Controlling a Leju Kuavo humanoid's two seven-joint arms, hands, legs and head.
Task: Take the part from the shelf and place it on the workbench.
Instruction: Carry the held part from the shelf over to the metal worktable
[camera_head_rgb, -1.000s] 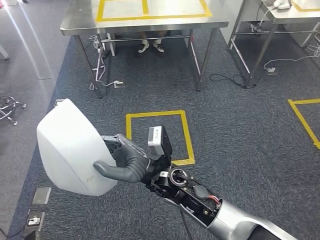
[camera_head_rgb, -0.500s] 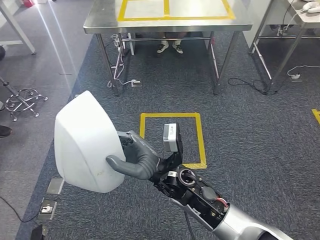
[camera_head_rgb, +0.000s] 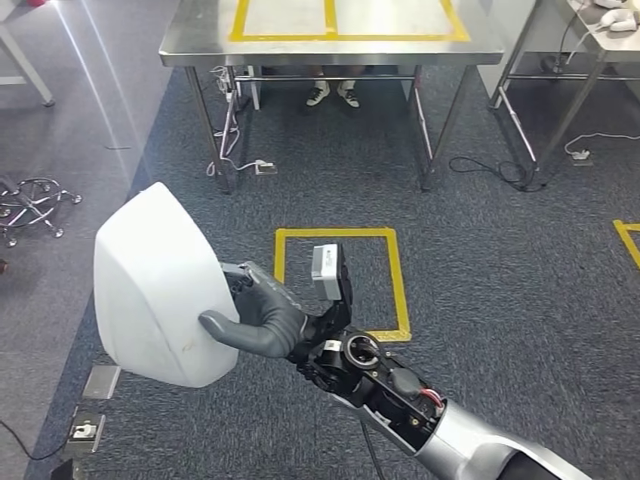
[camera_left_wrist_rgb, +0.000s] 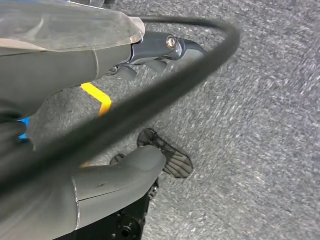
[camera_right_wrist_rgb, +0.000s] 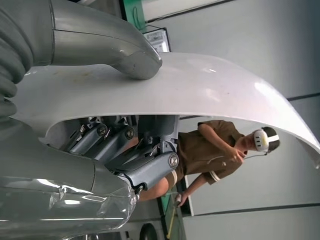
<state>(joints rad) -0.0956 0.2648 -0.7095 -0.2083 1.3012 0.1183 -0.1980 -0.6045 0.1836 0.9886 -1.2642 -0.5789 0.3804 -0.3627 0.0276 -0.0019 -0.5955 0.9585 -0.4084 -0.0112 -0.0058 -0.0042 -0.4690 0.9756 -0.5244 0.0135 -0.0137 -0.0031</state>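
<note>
Grey carpet (camera_head_rgb: 483, 300) is spread underneath. The white part (camera_head_rgb: 155, 285) is gripped near-left by the right hand (camera_head_rgb: 260, 318), thumb over, fingers clamped inside. Left hand (camera_left_wrist_rgb: 75, 195): empty. The workbench (camera_head_rgb: 211, 40) is seen far off.

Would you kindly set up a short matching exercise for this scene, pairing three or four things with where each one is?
Things:
1. white part
2. yellow tape square
3. steel workbench
4. pair of shoes

Places:
A. under the workbench
B. on the carpet, ahead of the arm
C. in the right hand
D. far side of the carpet, yellow outline on top

Pairs: 1-C, 2-B, 3-D, 4-A
</note>
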